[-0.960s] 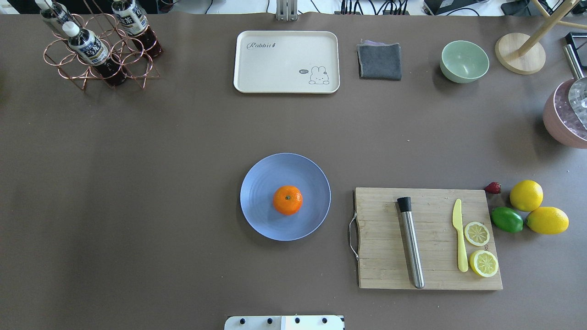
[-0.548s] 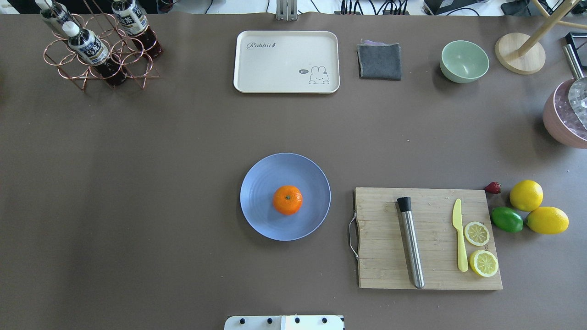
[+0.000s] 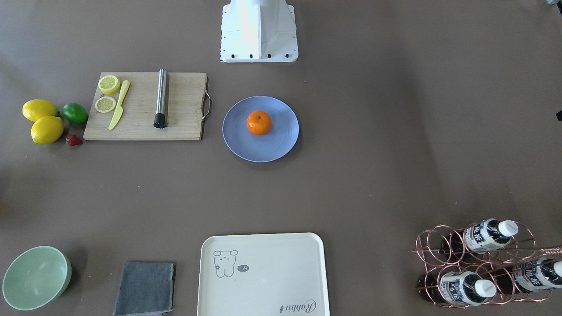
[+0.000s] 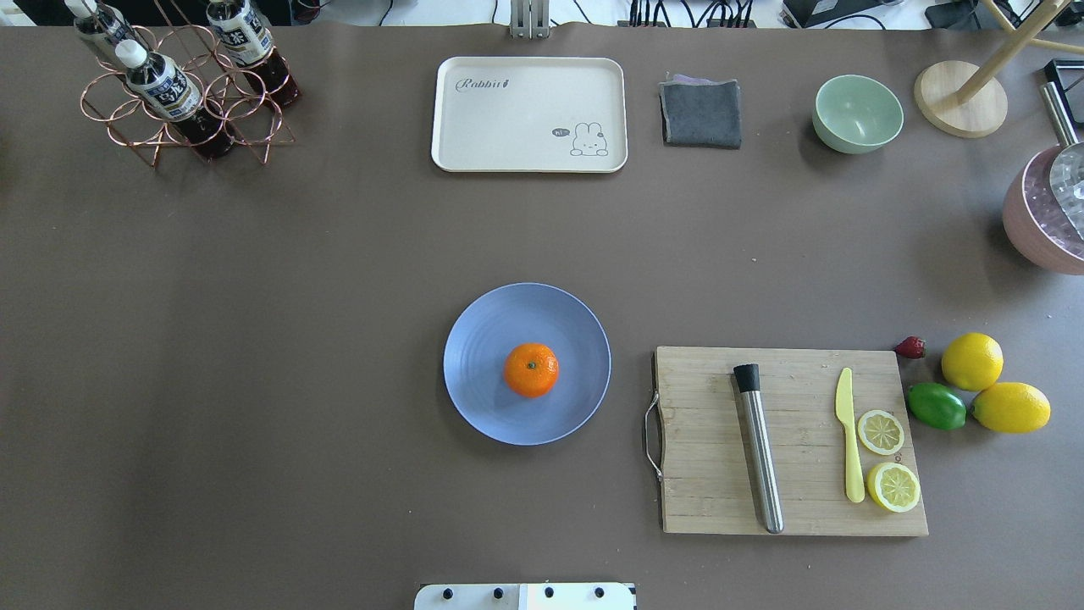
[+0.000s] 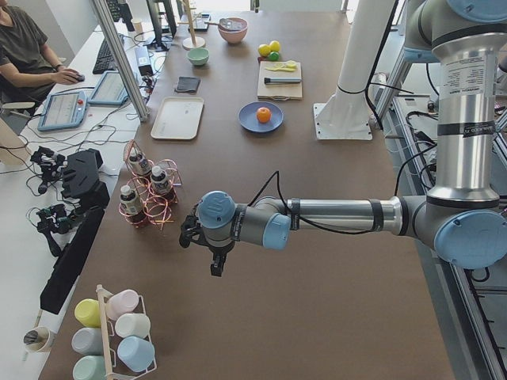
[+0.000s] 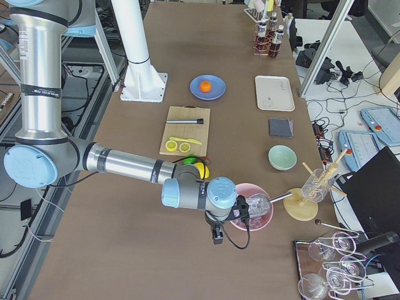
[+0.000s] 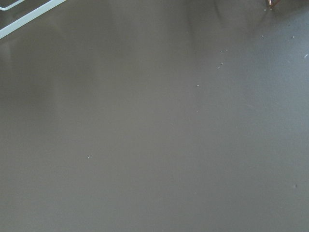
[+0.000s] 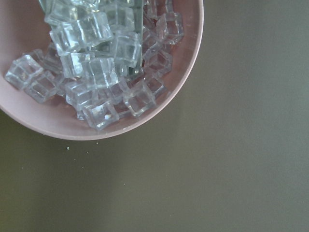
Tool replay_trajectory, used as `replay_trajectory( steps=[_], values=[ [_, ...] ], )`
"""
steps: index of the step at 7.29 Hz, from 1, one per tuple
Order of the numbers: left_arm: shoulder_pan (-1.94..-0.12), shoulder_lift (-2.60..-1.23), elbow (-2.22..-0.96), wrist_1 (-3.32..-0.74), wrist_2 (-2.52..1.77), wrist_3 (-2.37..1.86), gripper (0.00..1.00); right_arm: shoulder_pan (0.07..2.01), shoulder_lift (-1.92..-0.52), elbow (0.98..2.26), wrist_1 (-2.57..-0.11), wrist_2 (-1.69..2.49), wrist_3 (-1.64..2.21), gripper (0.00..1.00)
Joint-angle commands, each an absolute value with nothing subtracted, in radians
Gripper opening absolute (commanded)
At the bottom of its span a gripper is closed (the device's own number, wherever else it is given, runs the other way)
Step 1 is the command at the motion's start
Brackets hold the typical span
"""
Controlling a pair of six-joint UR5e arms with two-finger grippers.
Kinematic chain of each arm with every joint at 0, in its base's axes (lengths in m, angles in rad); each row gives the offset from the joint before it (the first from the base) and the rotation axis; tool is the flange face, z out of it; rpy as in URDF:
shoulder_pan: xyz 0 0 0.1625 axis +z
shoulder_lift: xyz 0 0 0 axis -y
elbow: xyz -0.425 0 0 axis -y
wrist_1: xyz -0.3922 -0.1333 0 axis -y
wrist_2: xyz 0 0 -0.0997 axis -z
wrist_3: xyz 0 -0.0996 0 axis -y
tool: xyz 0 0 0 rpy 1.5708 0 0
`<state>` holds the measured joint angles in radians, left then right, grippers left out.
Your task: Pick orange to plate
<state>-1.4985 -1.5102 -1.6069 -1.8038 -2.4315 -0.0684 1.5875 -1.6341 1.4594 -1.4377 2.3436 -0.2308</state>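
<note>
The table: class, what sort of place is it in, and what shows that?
Most likely a robotics lab staged as a drinks counter: a robot arm over the table, a person seated alongside, a cutting board with lemon slices.

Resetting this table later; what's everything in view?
orange: 1, orange, on plate
plate: 1, blue, table middle
board: 1, wood, beside plate
rod: 1, steel, on board
knife: 1, yellow, on board
lemon halves: 2, yellow, on board
lemons: 2, yellow, beside board
lime: 1, green, beside lemons
strawberry: 1, red, beside lemons
tray: 1, cream, far edge
cloth: 1, grey, beside tray
bowl: 1, green, beside cloth
ice bowl: 1, pink, right end
bottle rack: 1, copper, far left
left claw: 1, black, left end
right claw: 1, black, beside ice bowl
</note>
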Motion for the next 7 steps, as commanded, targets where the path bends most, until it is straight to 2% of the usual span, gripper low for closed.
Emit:
replay_trajectory(
  steps=[1, 7],
  values=[
    [-1.499, -1.516, -1.614, -1.807, -2.433, -0.074, 0.98, 1.586, -1.618, 1.453, -1.436, 2.347, -0.219, 1.0],
    [-1.499, -1.522, -1.606, -1.816, -2.431, -0.064, 0.98, 1.586, -1.611, 1.46, -1.442, 2.338, -0.219, 1.0]
  ],
)
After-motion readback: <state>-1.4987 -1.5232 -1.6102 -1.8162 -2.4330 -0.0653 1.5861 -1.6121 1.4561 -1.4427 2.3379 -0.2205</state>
